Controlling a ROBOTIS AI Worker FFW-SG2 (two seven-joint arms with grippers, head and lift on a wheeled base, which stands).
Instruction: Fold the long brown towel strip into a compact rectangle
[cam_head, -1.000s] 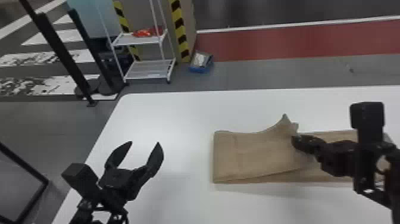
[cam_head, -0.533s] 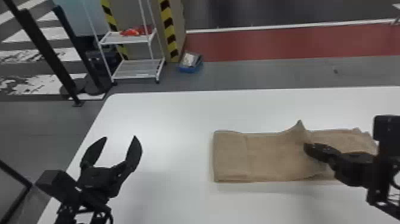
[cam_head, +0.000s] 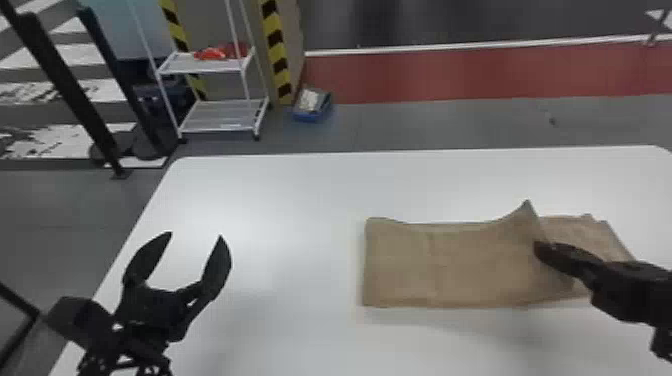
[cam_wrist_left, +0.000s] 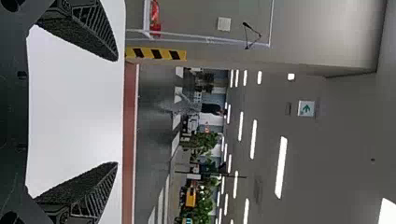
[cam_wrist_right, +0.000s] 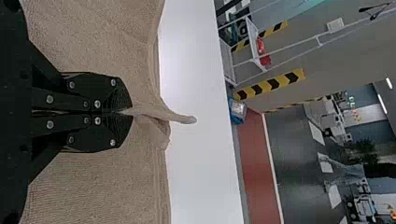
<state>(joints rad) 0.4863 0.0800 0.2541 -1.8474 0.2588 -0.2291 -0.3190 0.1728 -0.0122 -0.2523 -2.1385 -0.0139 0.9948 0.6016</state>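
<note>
Towel (cam_head: 480, 265) is clamped in right fingers (cam_head: 567, 257); left fingers (cam_head: 217, 265) gape near table edge (cam_head: 142, 225), wide space between them.

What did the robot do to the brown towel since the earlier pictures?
The right gripper moved right, pulling the towel's top layer farther over the part beneath. The whole towel seems to have slid right on the table too. The right gripper still pinches it; the left gripper is still open, away from it.

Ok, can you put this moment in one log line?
right black gripper: jaws shut on brown towel strip | left black gripper: jaws open over white table | fold: partly done
</note>
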